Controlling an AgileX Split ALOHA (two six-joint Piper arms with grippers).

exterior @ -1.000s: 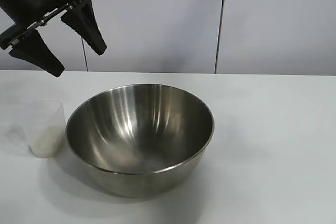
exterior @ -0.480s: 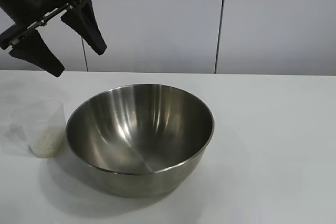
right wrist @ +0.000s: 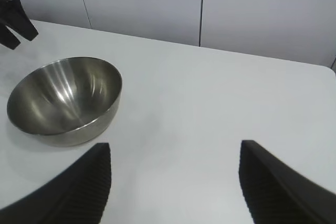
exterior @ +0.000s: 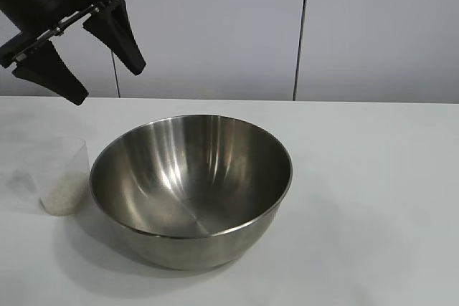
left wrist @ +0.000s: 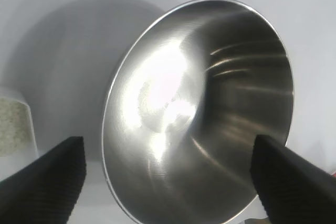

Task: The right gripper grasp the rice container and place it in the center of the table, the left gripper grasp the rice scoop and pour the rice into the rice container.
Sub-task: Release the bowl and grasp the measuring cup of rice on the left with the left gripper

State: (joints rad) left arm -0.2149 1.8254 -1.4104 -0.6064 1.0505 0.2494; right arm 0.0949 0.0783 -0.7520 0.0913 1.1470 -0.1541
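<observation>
While both grippers' fingers gape empty, shiny steel rice container upright, rice scoop beside it.

White table, smooth and flat. Standing on it: one rice container, upright, near the middle; one rice scoop just beside its rim, upright, holding rice in its lower part.

rice scoop — cut by wrist frame edge | left gripper — mount cropped
</observation>
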